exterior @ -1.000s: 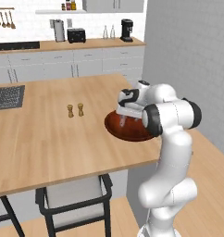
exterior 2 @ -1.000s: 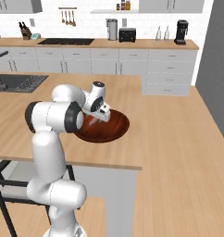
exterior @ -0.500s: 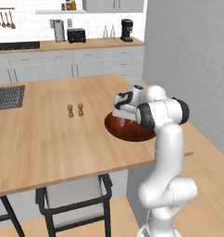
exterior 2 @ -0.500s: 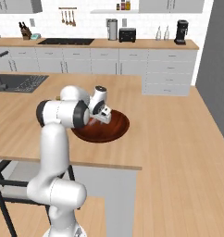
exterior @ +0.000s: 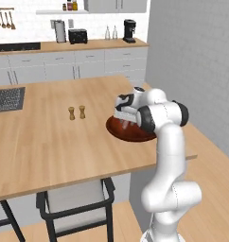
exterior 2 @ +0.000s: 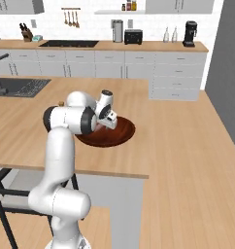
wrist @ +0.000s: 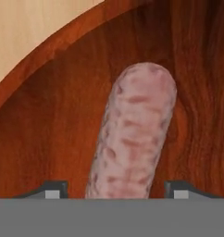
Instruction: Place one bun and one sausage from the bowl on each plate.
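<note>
The bowl [exterior: 130, 133] sits right of centre in the left base view, a wide glossy dark red-brown dish on the near right part of the wooden island counter [exterior: 50, 137]. In the right base view the bowl [exterior 2: 120, 135] lies just left of centre, partly covered by the arm's elbow. In the hand view its wood-grained inner surface [wrist: 49, 139] takes up most of the frame, with the rim curving from the left edge up to the top centre and pale counter showing in the upper left corner.

1 sausage [wrist: 134, 134], pale pink and mottled, lies on the bowl's floor in the hand view, running from the bottom centre up to just above the middle of the frame, leaning slightly to the right. The gripper [wrist: 114, 190] is down in the bowl, and its 2 dark fingertips [wrist: 51, 190] stand at the bottom of the frame on either side of the sausage's lower end. A gap of bowl surface shows between each tip and the sausage, so the jaws straddle it without a visible grip; I cannot tell whether they press on it.

In the left base view the gripper [exterior: 123, 113] hangs over the bowl's left half. 2 small brown shakers [exterior: 76, 113] stand side by side left of the bowl, apart from it.
</note>
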You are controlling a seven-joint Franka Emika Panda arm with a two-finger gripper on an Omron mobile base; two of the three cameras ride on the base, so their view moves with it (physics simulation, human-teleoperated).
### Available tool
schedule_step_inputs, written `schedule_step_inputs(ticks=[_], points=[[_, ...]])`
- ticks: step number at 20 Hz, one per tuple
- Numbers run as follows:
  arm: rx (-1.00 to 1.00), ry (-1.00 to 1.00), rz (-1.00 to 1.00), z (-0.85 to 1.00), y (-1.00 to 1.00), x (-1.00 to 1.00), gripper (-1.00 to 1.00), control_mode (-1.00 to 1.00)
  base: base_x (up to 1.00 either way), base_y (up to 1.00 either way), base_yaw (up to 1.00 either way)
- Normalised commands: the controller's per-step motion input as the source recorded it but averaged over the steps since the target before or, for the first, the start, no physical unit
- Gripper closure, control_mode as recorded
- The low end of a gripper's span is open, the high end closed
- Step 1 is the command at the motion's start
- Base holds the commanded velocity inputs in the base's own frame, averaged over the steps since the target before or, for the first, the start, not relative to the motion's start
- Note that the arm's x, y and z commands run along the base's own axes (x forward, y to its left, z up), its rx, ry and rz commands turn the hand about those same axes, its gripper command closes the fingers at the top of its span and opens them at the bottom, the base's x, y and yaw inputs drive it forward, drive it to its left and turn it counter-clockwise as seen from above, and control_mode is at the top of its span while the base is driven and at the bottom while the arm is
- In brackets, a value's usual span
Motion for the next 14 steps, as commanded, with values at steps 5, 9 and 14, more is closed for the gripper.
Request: schedule_step_inputs(ticks=[5, 9, 14], points=[[-0.01, 0.16, -0.09, -0.45, 0.46, -0.03, 1.0, -1.0, 0.0, 0.0, 0.0], [-0.01, 0.13, -0.12, 0.06, 0.23, -0.34, 1.0, -1.0, 0.0, 0.0, 0.0], [-0.08, 0.05, -0.07, 0.87, 0.0, -0.91, 1.0, -1.0, 0.0, 0.0, 0.0]])
